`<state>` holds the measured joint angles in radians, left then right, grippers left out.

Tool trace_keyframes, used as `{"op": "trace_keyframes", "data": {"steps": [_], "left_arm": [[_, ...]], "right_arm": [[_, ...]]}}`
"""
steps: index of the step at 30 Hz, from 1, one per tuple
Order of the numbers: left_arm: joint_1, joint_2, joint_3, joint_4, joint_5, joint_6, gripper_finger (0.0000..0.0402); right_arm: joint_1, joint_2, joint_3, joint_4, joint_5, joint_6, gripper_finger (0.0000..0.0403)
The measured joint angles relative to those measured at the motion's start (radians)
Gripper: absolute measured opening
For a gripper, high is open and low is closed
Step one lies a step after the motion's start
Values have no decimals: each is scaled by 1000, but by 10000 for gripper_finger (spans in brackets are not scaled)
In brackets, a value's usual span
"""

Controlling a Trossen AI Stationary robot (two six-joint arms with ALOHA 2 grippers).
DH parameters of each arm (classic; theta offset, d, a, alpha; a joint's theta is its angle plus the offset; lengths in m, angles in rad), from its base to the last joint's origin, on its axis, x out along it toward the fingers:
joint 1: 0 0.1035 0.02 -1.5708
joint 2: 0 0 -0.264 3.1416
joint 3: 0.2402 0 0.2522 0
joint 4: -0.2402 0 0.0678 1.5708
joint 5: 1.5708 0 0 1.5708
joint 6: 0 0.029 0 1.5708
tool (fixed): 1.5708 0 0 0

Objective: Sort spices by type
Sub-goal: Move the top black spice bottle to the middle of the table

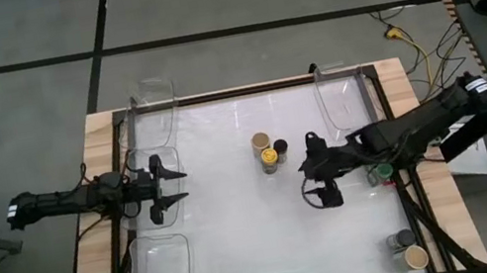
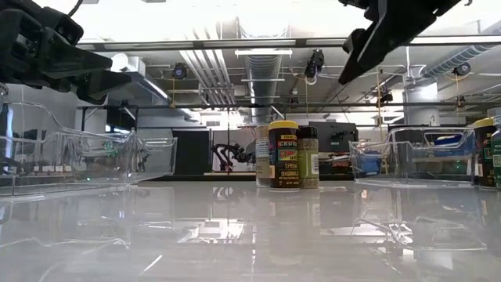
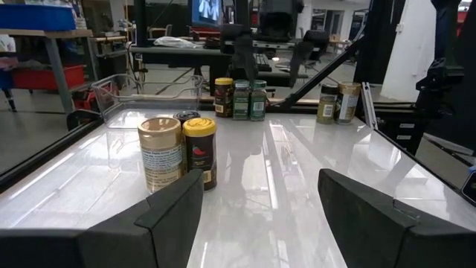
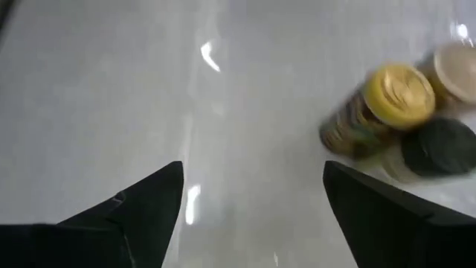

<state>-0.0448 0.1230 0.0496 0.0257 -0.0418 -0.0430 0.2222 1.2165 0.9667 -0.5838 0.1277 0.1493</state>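
Three small lidded spice jars (image 1: 268,151) cluster mid-table, the tan one half-hidden from me; right gripper (image 1: 318,183) hovers nearby, left gripper (image 1: 168,186) waits, both spread wide.

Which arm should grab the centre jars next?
Probably right: its open tool hangs just beside the yellow-lidded jar, tan-lidded jar and black-lidded jar; left tool waits farther off.

Left tool (image 1: 173,192) and right tool (image 1: 315,180) both spread wide, raised above the table, empty
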Motion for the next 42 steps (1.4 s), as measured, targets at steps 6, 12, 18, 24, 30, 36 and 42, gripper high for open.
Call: {"op": "trace_keyframes", "data": {"steps": [6,12,18,24,30,36,42], "left_arm": [[0,0,0,0,0,0,251],[0,0,0,0,0,0,251],[0,0,0,0,0,0,251],[0,0,0,0,0,0,251],[0,0,0,0,0,0,251],[0,0,0,0,0,0,251],[0,0,0,0,0,0,251]], "right_arm": [[-4,67,46,-107,154,33,299],[-30,168,-24,-31,388,181,287],[-71,264,-153,226,400,240,256],[-98,304,-198,361,408,255,212],[-107,307,-300,501,440,378,164],[-72,300,-411,787,441,402,114],[-77,327,-421,881,441,396,82]]}}
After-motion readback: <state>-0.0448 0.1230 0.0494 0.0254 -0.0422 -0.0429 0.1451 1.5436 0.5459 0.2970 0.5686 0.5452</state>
